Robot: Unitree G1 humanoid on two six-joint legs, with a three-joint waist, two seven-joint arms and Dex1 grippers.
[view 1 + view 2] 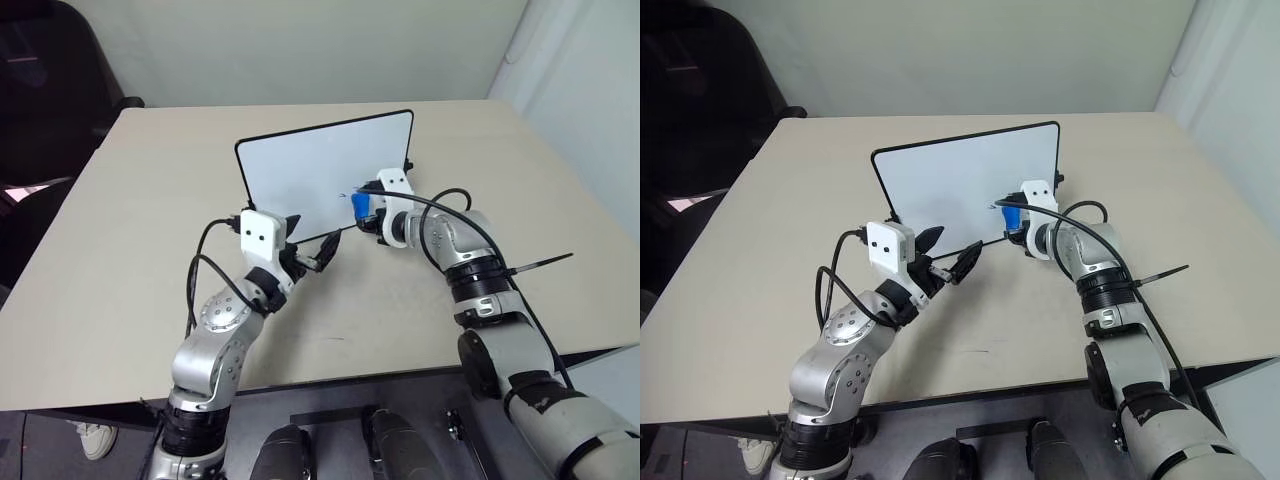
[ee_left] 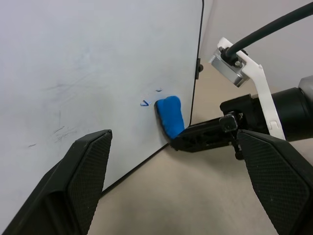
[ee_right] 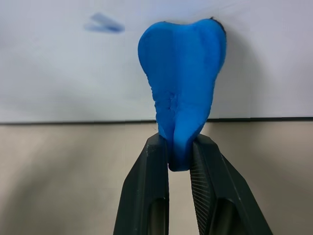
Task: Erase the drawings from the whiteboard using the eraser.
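Observation:
The whiteboard [image 1: 310,170] stands tilted back on the beige table [image 1: 130,260], its face towards me. Low on its right side are the drawings [image 2: 144,103], a few short blue strokes, also visible as a streak [image 3: 103,23]. My right gripper [image 3: 180,147] is shut on the blue eraser [image 3: 182,73], whose squashed upper end presses against the board just above its lower frame, right beside the strokes. At the board's lower edge, left of the eraser [image 1: 358,205], my left gripper [image 1: 315,232] is open, with one finger in front of the board and the other over the table.
A dark chair [image 1: 50,80] stands beyond the table's far left corner. A small black clip [image 1: 409,163] sits on the board's right frame. Bare tabletop stretches to both sides of the board and in front of it. A black cable [image 1: 450,200] loops off my right wrist.

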